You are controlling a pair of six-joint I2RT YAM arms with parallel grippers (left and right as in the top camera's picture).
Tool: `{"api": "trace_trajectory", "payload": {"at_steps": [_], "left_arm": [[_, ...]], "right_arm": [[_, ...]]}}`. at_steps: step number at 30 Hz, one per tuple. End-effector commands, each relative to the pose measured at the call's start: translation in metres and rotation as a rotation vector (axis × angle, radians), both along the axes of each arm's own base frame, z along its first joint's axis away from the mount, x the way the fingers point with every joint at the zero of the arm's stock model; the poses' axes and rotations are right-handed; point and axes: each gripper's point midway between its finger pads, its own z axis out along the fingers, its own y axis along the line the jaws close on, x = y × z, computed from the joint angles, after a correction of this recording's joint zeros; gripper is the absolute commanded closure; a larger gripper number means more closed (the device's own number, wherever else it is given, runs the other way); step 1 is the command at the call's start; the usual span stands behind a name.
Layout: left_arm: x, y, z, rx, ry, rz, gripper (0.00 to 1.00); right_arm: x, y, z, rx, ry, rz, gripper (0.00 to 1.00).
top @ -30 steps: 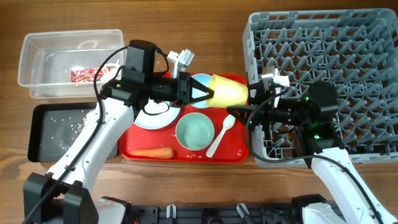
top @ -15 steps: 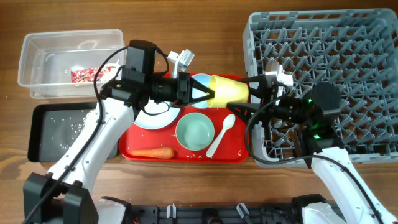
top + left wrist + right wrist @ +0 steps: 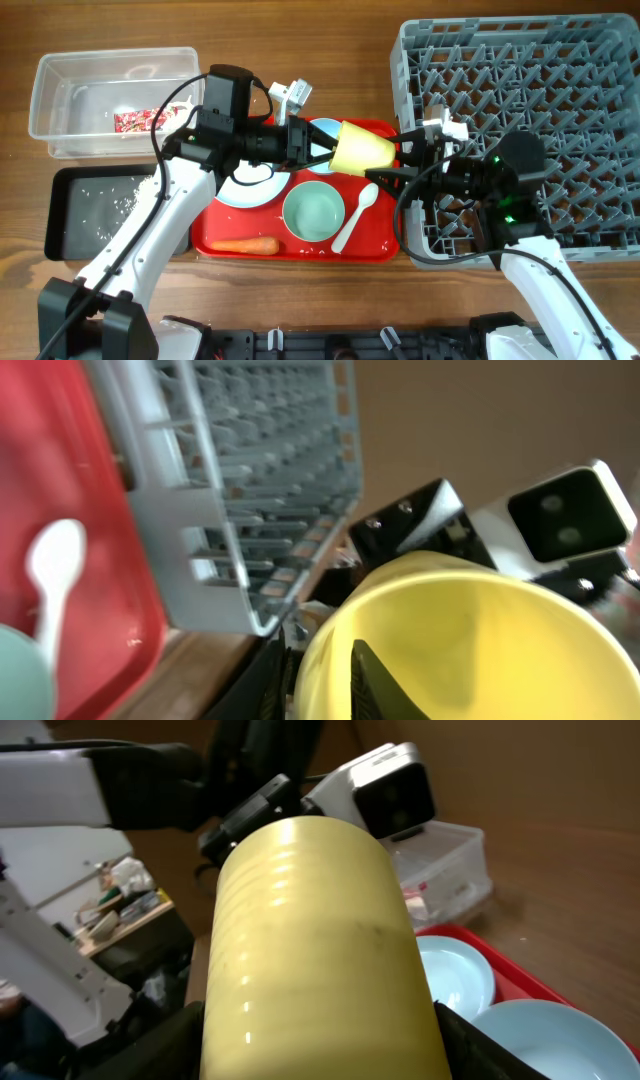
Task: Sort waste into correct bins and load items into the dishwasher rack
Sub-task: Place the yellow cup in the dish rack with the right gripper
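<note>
Hanging in the air over the right end of the red tray [image 3: 382,232], about midway between the desk's near and far edges, the yellow cup [image 3: 362,150] lies on its side just short of the rack [image 3: 560,60]. Its long axis runs left to right across the desk, open mouth toward the left edge and closed base toward the right edge. The left gripper [image 3: 322,150] is letting go of the rim, with one finger [image 3: 372,672] inside the mouth and the other outside the wall. The right gripper [image 3: 395,153] meets the cup from the opposite end with its jaws spread, one finger on the far side of the base end and one [image 3: 395,174] on the near side. Whether either pad touches the cup cannot be told. The cup therefore lies straight ahead of the right gripper, its axis in line with that arm's reach and its base end already between the fingers. This looks like a hand-over: the right jaws squeeze across the cup's width, near to far, as the left lets go. The right arm is much the nearer to the rack, which fills the desk's far right corner.
</note>
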Motion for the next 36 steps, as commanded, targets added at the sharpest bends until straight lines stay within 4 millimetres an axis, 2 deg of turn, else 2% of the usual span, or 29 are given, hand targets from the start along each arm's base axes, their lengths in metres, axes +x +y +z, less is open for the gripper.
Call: {"api": "trace_trajectory", "payload": {"at_steps": [1,3,5,6,8,10,11,13,15,18,20,24,27,30,36], "left_arm": [[0.024,0.021,-0.032,0.221,-0.022,0.184,0.70],[0.033,0.045,-0.058,0.383,0.009,0.295,0.70],[0.036,0.070,-0.074,0.494,0.044,0.373,0.70],[0.036,0.081,-0.079,0.530,0.064,0.402,0.69],[0.032,0.109,-0.089,0.615,0.113,0.456,0.66],[0.028,0.134,-0.094,0.698,0.140,0.510,0.66],[0.025,0.145,-0.096,0.739,0.137,0.524,0.66],[0.021,0.163,-0.097,0.809,0.147,0.567,0.65],[0.015,0.167,-0.095,0.831,0.150,0.572,0.65],[0.012,0.175,-0.089,0.861,0.125,0.597,0.66],[0.010,0.182,-0.086,0.893,0.115,0.616,0.65],[0.002,0.188,-0.080,0.916,0.111,0.628,0.65],[0.001,0.188,-0.079,0.914,0.109,0.630,0.65],[0.001,0.188,-0.079,0.914,0.110,0.629,0.65],[-0.003,0.188,-0.080,0.921,0.122,0.623,0.64]], "right_arm": [[0.021,-0.006,-0.010,-0.033,0.042,-0.123,0.43],[0.036,-0.017,-0.028,-0.076,0.128,-0.245,0.47],[0.042,-0.028,-0.050,-0.132,0.221,-0.345,0.49],[0.043,-0.034,-0.054,-0.153,0.242,-0.387,0.49],[0.039,-0.042,-0.045,-0.191,0.183,-0.433,0.49],[0.039,-0.059,-0.034,-0.265,0.156,-0.541,0.49],[0.039,-0.070,-0.028,-0.311,0.160,-0.600,0.49],[0.040,-0.105,-0.016,-0.446,0.200,-0.781,0.45],[0.035,-0.136,-0.003,-0.549,0.263,-0.917,0.45],[0.033,-0.168,0.015,-0.609,0.328,-1.030,0.45],[0.033,-0.199,0.025,-0.646,0.387,-1.126,0.45],[0.039,-0.261,0.025,-0.690,0.554,-1.267,0.45],[0.037,-0.315,0.012,-0.699,0.731,-1.371,0.45],[0.031,-0.371,-0.011,-0.672,0.899,-1.479,0.41],[0.028,-0.437,-0.057,-0.572,1.074,-1.606,0.41]]}}
